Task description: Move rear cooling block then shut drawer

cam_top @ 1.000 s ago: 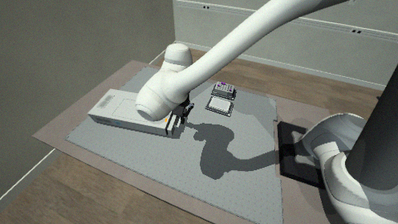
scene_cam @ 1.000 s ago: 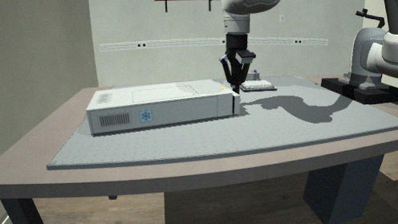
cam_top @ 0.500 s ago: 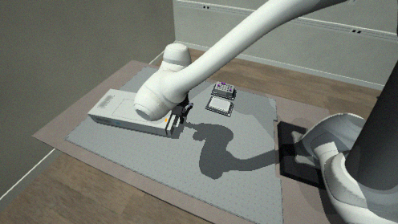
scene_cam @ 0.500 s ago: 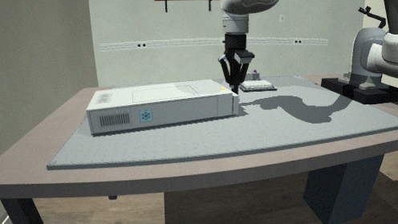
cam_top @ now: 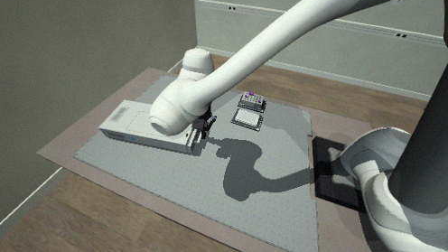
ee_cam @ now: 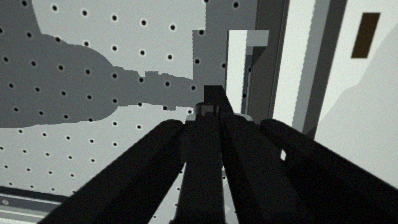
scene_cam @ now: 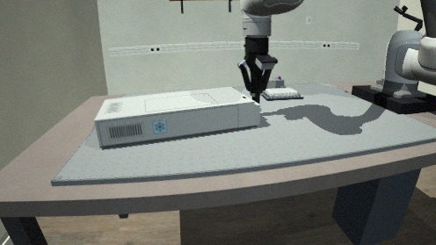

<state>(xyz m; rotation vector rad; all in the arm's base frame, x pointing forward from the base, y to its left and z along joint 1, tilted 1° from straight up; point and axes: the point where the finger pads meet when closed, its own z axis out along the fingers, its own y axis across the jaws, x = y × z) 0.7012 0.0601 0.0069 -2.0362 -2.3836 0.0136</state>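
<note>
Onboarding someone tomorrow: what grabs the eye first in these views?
The big white arm sweeping across the top view, its shut gripper down at the handle end of the long white cooler. Beyond it on the grey deck, a cooling block sits behind a vacant slot.
</note>
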